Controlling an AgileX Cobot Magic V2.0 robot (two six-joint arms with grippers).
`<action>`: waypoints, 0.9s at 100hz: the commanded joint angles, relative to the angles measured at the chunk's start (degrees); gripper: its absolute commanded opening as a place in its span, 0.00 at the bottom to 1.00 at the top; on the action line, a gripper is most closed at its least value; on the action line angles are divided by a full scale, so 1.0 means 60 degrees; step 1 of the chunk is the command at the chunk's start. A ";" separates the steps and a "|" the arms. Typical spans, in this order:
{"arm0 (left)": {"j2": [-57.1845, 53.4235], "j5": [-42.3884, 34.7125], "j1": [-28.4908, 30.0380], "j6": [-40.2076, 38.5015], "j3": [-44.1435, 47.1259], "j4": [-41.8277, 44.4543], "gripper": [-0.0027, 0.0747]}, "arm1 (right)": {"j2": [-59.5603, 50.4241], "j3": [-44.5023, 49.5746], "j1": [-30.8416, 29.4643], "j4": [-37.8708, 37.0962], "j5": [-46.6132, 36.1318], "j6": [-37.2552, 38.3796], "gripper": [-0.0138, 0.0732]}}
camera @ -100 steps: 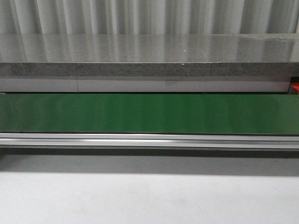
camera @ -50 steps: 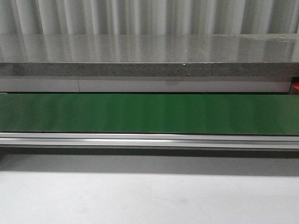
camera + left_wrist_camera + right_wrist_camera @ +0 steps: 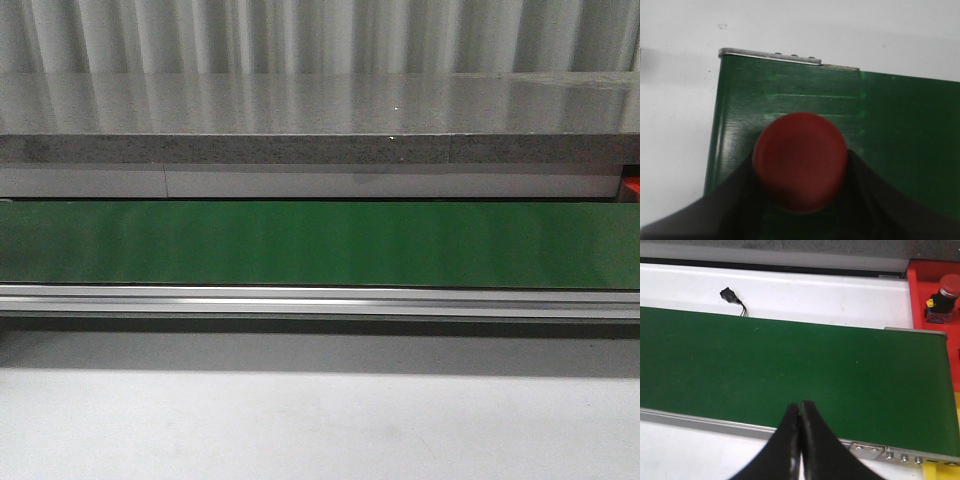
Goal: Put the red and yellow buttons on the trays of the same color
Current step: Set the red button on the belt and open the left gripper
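Observation:
In the left wrist view, a round red button (image 3: 800,160) fills the space between the dark fingers (image 3: 735,200) of my left gripper (image 3: 800,167), which is shut on it. It hangs over the end of the green belt (image 3: 890,125). My right gripper (image 3: 800,407) is shut with nothing in it, above the belt's near rail. A red tray (image 3: 920,290) lies past the belt's end, with a red-capped button (image 3: 941,300) on a black body standing on it. A yellow tray corner (image 3: 940,472) shows at the edge. No yellow button is in view. Neither gripper appears in the front view.
The green conveyor belt (image 3: 320,243) runs across the front view behind an aluminium rail (image 3: 320,300), with a grey stone ledge (image 3: 320,120) behind it. A small black connector with wires (image 3: 730,294) lies on the white surface beyond the belt.

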 commanded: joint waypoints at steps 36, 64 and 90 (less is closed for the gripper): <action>-0.0377 -0.0569 -0.0069 0.0059 0.0364 0.0290 0.40 | -0.0072 -0.0242 -0.0002 0.0100 -0.0593 -0.0064 0.08; -0.0437 -0.0130 -0.0069 0.0059 -0.0146 0.0143 0.86 | -0.0072 -0.0242 -0.0002 0.0100 -0.0593 -0.0064 0.08; -0.0572 0.0011 0.0089 0.0059 -0.1495 0.0197 0.82 | -0.0072 -0.0242 -0.0002 0.0100 -0.0592 -0.0064 0.08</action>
